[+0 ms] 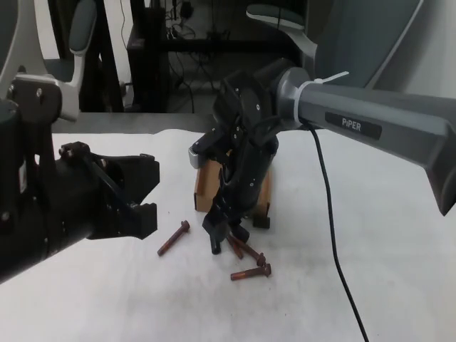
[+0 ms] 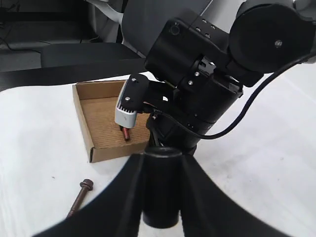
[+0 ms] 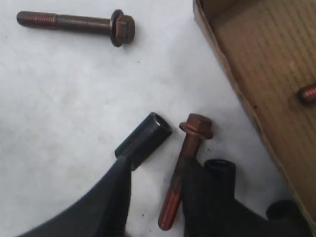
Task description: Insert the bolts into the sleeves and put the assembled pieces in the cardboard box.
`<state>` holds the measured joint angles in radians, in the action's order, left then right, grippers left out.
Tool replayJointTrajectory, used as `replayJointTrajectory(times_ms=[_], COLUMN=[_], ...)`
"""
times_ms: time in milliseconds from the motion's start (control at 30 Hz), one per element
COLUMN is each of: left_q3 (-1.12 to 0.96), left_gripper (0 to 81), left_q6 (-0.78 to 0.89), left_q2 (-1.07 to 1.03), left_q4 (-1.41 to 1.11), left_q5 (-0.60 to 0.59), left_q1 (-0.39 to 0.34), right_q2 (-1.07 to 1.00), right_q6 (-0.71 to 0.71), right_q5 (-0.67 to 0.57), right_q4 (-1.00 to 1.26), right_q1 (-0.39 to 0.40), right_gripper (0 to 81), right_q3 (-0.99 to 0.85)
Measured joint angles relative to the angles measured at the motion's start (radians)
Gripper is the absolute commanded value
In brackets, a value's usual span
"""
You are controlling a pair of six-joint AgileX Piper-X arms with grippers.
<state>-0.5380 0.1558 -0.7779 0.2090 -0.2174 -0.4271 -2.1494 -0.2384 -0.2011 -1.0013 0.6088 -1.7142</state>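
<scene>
My left gripper hangs above the table at the left of the high view, shut on a black sleeve that stands upright between its fingers. My right gripper is down at the table just in front of the cardboard box. It is open, and a copper bolt lies between its fingers, against one of them. A black sleeve lies at the other fingertip, and a second sleeve lies beside the bolt. Inside the box lies one bolt.
Loose bolts lie on the white cloth: one left of the right gripper, another nearer the front. The right arm's cable trails over the cloth on the right. Chairs and desk legs stand behind the table.
</scene>
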Motion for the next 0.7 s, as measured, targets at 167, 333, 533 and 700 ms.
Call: replayJointTrajectory(times_ms=[167,333,533,700], left_q3=[0.0,0.0,0.0,0.0], left_gripper=[1.7,1.7,1.7,1.7], left_q6=[0.0,0.0,0.0,0.0], left_q2=[0.0,0.0,0.0,0.0], left_q4=[0.0,0.0,0.0,0.0], left_q5=[0.0,-0.012,-0.022,-0.024], left_q1=[0.0,0.0,0.0,0.0], right_q2=[-0.037,-0.057,-0.073,-0.073], right_q6=[0.0,-0.013,-0.023,-0.026], right_q5=[0.003,0.041,0.053,0.065], right_q4=[0.018,0.03,0.051,0.053], right_q1=[0.0,0.0,-0.004,-0.006], right_gripper=[33.7,33.7,33.7,1.3], right_q3=[-0.002,-0.019,-0.018,-0.018])
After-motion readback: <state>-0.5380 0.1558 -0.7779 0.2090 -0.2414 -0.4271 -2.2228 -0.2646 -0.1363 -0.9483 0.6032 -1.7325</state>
